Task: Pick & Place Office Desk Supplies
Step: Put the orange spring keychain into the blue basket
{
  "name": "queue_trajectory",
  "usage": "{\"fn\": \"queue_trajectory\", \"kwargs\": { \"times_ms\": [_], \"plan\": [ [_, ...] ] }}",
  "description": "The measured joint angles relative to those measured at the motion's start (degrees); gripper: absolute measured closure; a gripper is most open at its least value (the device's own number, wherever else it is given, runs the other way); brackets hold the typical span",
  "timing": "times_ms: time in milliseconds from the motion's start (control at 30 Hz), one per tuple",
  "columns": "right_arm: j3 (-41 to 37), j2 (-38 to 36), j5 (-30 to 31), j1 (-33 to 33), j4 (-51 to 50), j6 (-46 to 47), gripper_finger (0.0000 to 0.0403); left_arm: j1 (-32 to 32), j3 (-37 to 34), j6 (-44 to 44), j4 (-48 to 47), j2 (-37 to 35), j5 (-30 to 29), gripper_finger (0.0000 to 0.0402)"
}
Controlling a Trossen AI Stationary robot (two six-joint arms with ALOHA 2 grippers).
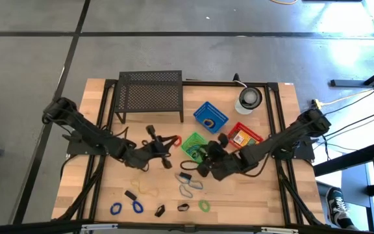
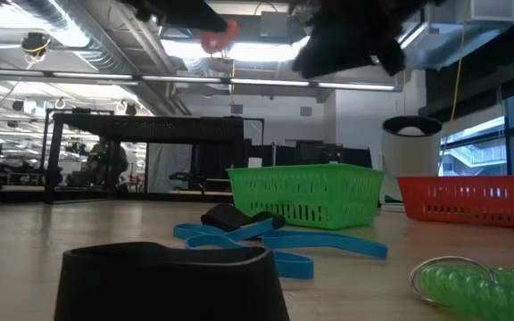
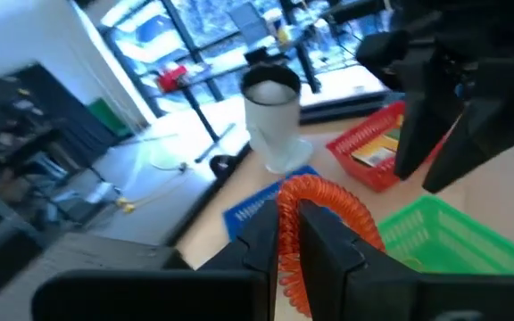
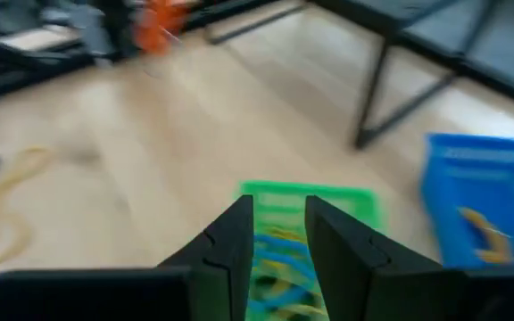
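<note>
The left tool [image 1: 163, 147] grips an orange-red coiled loop [image 3: 328, 201] between its closed fingers and holds it off the tabletop [image 1: 252, 201], near the middle. In the left wrist view the coil arches across the fingertips, its length lying crosswise to them. The red basket [image 1: 245, 136], which holds a yellow-orange packet [image 3: 375, 153], lies ahead of this tool and toward the right arm's side, past the green basket [image 1: 193, 145]. If the coil belongs with its own colour, the carry has to cross over the green basket, and the left arm is the one already loaded for that.

The right tool [image 1: 208, 162] hovers just beside the green basket. Its wrist view looks down into that basket past two fingers [image 4: 230, 245] standing slightly apart with nothing between them.

On the wooden tabletop toward the front edge lie blue loops [image 1: 126, 207], light blue bands [image 1: 190, 188], a green coil [image 1: 204, 205], a tan loop [image 1: 147, 191] and small black clips [image 1: 160, 210]. A blue basket [image 1: 210, 117] and a black mesh rack [image 1: 150, 94] stand toward the back, with a white cylindrical object [image 1: 249, 99] beside them. Beyond is an open room with large windows.
</note>
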Motion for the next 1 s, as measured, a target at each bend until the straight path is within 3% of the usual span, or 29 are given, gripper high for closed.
{"fn": "queue_trajectory", "kwargs": {
  "times_ms": [200,300,467,1000],
  "plan": [
    [0.01,3.21,-9.90,-1.20,14.52,-12.75,0.0298,2.57,-0.02,-1.94,-1.03,1.64,13.08,0.0373],
    [0.01,4.83,-16.29,-1.36,21.12,-19.73,0.0298,2.85,-0.02,-0.53,-0.98,1.91,16.53,0.0373],
    [0.01,5.72,-21.56,-1.52,26.33,-25.12,0.0298,1.86,0.00,2.40,-0.03,1.89,17.10,0.0373],
    [0.01,5.72,-22.90,-1.63,26.63,-29.68,0.0298,-3.45,0.02,14.79,2.95,1.85,16.86,0.0373]
  ]
}}
